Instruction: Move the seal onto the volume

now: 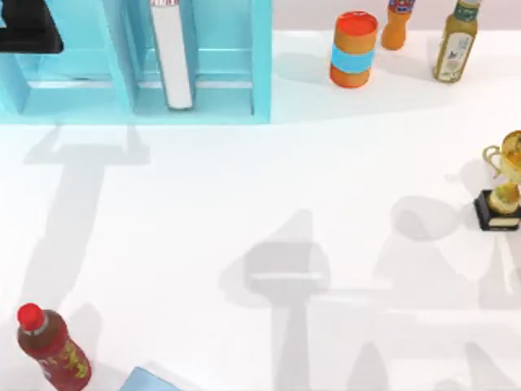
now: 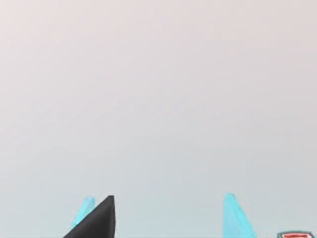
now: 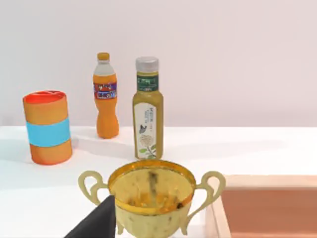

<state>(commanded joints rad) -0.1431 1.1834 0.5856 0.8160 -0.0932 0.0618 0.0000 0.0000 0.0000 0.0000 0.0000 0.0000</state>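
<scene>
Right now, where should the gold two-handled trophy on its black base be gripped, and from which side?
Probably the gold trophy is best taken at its round bowl, coming from above. It stands upright on the black base, and its two handles stick out at opposite sides, so the fingers should close on the two handle-free faces.

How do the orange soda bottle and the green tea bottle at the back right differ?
The orange soda bottle has an orange cap and a curved, waisted body; the green tea bottle has a grey cap and straight sides. The tea bottle's liquid is olive-yellow, the soda's bright orange. In the right wrist view the tea bottle looks taller. Both stand upright on the table.
</scene>
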